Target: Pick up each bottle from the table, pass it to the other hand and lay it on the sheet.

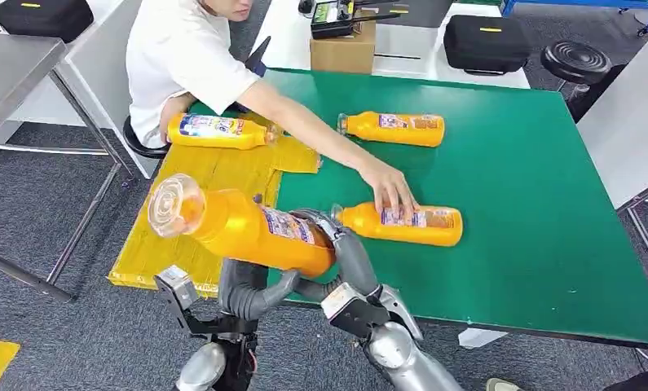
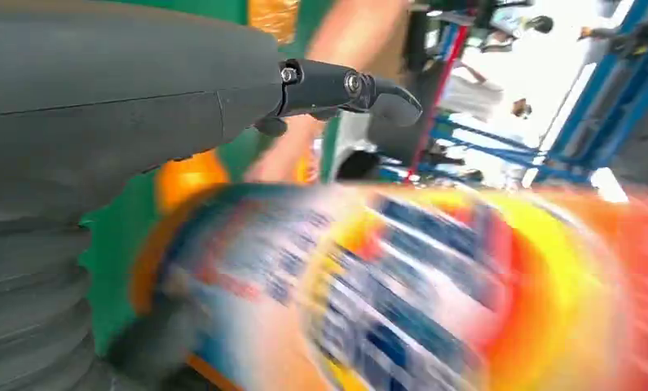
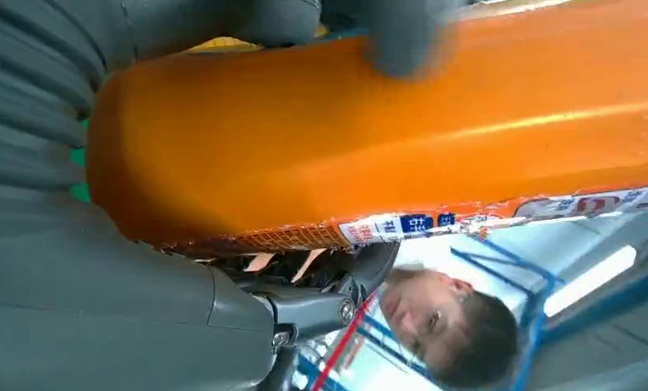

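I hold an orange bottle (image 1: 247, 228) in the air over the table's near edge, its clear cap end pointing left. My right hand (image 1: 342, 244) grips its base end; in the right wrist view the thumb and fingers wrap the orange body (image 3: 385, 138). My left hand (image 1: 297, 287) sits just under the bottle. In the left wrist view the blurred label (image 2: 434, 285) lies close to the palm, while the dark fingers (image 2: 345, 85) stand off it. One bottle (image 1: 218, 130) lies on the yellow sheet (image 1: 182, 220). Two more bottles lie on the green table (image 1: 532, 204), one at the back (image 1: 394, 129) and one nearer (image 1: 410, 224).
A person in a white shirt leans over the table's far left corner, with a hand (image 1: 390, 191) on the nearer bottle. A cardboard box (image 1: 342, 49) and a black case (image 1: 487, 41) stand behind the table. A black stool (image 1: 575, 59) is at the far right, a grey table (image 1: 11, 65) at the left.
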### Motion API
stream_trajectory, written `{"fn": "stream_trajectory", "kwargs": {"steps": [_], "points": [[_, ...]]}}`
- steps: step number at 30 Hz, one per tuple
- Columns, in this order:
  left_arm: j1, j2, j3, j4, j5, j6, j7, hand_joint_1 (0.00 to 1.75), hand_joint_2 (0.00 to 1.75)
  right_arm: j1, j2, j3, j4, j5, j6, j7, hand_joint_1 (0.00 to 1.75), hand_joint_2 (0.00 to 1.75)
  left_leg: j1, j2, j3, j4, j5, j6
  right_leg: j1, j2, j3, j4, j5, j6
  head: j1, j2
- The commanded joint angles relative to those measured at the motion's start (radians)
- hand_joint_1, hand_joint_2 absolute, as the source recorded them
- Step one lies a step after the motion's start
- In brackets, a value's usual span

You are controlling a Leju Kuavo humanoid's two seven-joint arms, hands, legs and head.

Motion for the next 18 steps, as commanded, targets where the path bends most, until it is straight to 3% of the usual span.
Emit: {"fn": "stream_trajectory", "kwargs": {"steps": [1, 11, 13, 14, 18], "points": [[-0.008, 0.039, 0.011, -0.080, -0.004, -0.006, -0.012, 0.00, 1.75, -0.004, -0.031, 0.037, 0.117, -0.008, -0.020, 0.027, 1.75, 1.75, 0.001, 0.001, 0.006, -0.001, -0.002, -0.002, 0.001, -0.001, 0.006, -0.002, -0.002, -0.003, 0.000, 0.000], [0.000, 0.048, 0.017, -0.072, 0.027, -0.083, 0.026, 0.00, 1.75, 0.002, -0.052, 0.036, 0.139, 0.045, -0.016, 0.070, 1.75, 1.75, 0.001, 0.001, 0.007, -0.001, -0.002, -0.002, 0.001, 0.000, 0.007, -0.001, -0.002, -0.003, 0.000, 0.000], [0.003, 0.022, 0.015, -0.042, 0.031, -0.101, 0.099, 0.07, 1.75, 0.001, -0.045, 0.037, 0.148, 0.071, -0.023, 0.063, 1.75, 1.75, 0.001, 0.002, 0.006, -0.001, -0.003, -0.002, 0.002, 0.000, 0.006, -0.001, -0.002, -0.003, 0.000, 0.000], [-0.003, 0.021, 0.010, -0.026, 0.031, -0.106, 0.109, 1.75, 1.75, 0.002, -0.043, 0.039, 0.145, 0.072, -0.021, 0.057, 1.75, 1.75, 0.001, 0.001, 0.005, -0.001, -0.002, -0.002, 0.001, 0.000, 0.005, -0.001, -0.002, -0.002, 0.000, 0.000], [-0.039, 0.027, 0.013, 0.051, 0.052, -0.134, 0.113, 1.75, 1.75, -0.005, -0.039, 0.050, 0.126, 0.078, -0.018, 0.048, 1.75, 1.75, 0.000, 0.000, 0.005, -0.001, -0.001, -0.001, 0.001, -0.001, 0.005, -0.001, -0.001, -0.002, 0.000, 0.000]]}}
